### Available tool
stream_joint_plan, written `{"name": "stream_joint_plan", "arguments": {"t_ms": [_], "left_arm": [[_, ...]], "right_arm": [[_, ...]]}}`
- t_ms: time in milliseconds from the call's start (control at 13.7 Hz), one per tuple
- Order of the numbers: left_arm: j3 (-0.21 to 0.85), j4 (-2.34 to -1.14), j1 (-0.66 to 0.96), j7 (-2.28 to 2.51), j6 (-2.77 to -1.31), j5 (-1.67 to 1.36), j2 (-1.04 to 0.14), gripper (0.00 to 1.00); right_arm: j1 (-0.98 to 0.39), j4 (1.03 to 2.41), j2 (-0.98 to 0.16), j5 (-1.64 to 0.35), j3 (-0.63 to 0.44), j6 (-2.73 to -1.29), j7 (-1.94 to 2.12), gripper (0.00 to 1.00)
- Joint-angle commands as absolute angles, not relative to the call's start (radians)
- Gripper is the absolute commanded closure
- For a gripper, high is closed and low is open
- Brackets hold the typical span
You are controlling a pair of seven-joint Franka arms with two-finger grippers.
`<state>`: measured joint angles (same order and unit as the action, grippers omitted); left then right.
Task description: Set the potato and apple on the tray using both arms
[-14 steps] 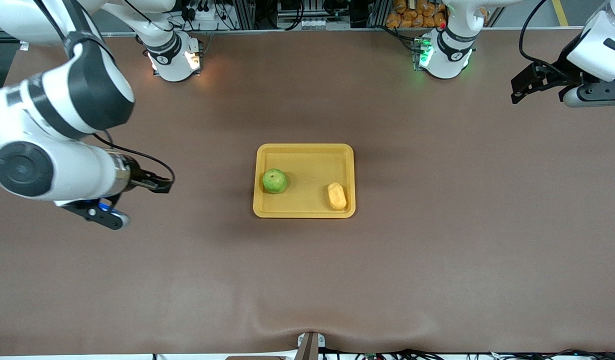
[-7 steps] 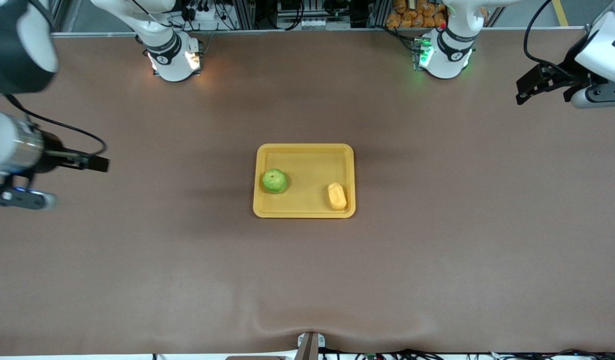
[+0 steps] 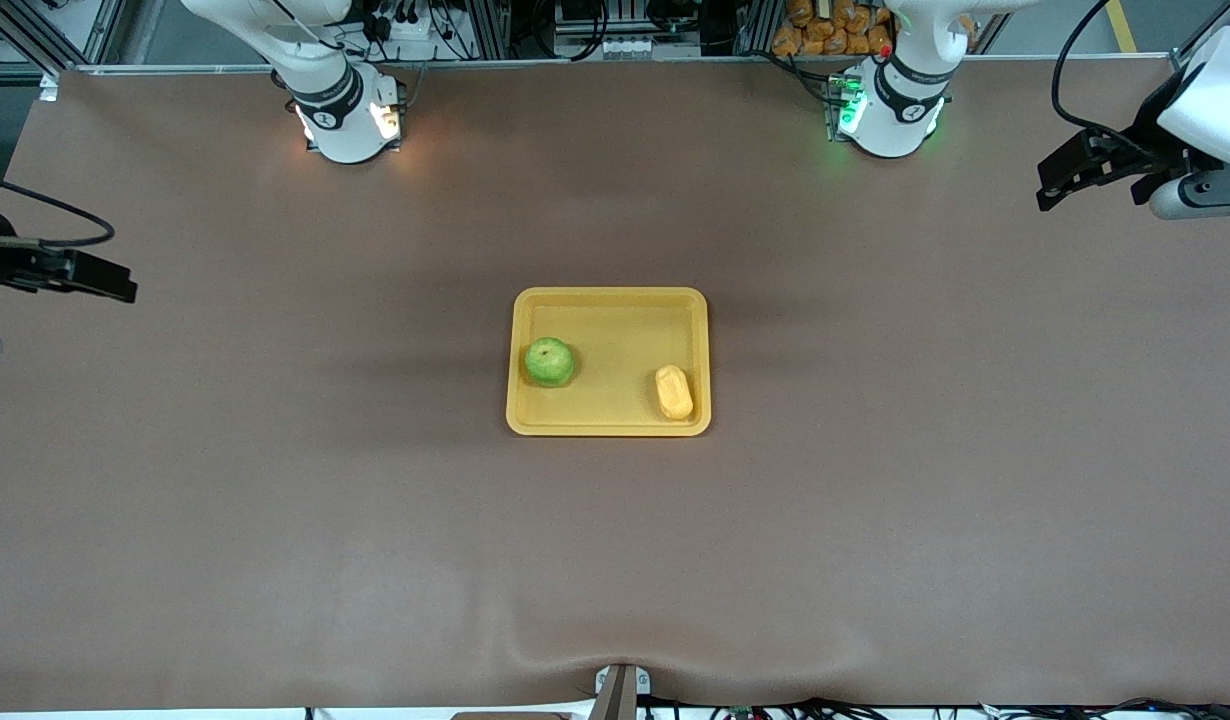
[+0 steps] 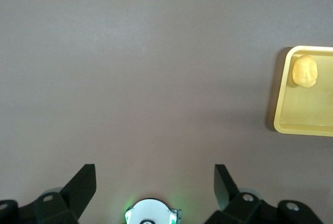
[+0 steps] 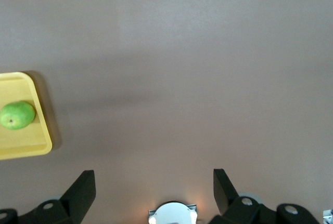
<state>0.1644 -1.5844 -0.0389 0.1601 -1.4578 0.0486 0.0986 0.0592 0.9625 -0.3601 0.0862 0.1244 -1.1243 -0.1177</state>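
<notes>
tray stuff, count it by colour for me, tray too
green: 1, the apple
yellow-orange: 2, the potato and the tray
total: 3

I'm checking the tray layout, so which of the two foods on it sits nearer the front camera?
The potato, the yellow-orange oblong lump. It lies in the tray toward the left arm's end, while the round green apple lies slightly farther.
</notes>
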Motion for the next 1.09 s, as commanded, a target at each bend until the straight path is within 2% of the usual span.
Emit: {"name": "stream_joint_plan", "arguments": {"t_ms": [0, 365, 584, 1021], "left_arm": [[0.169, -1.589, -0.044, 0.175, -1.466, 0.029, 0.086, 0.0], [0.169, -1.588, -0.046, 0.175, -1.483, 0.029, 0.071, 0.0], [0.169, -1.586, -0.044, 0.175, -1.511, 0.031, 0.054, 0.0], [0.164, -1.54, -0.049, 0.163, -1.483, 0.043, 0.058, 0.0]], "right_arm": [[0.052, 1.014, -0.295, 0.02, 0.048, -1.12, -0.055, 0.0], [0.06, 1.115, -0.201, 0.014, 0.038, -1.141, -0.038, 0.0], [0.049, 1.161, -0.167, -0.012, -0.029, -1.163, 0.035, 0.0], [0.038, 1.432, -0.002, -0.014, -0.048, -1.331, 0.035, 0.0]]}}
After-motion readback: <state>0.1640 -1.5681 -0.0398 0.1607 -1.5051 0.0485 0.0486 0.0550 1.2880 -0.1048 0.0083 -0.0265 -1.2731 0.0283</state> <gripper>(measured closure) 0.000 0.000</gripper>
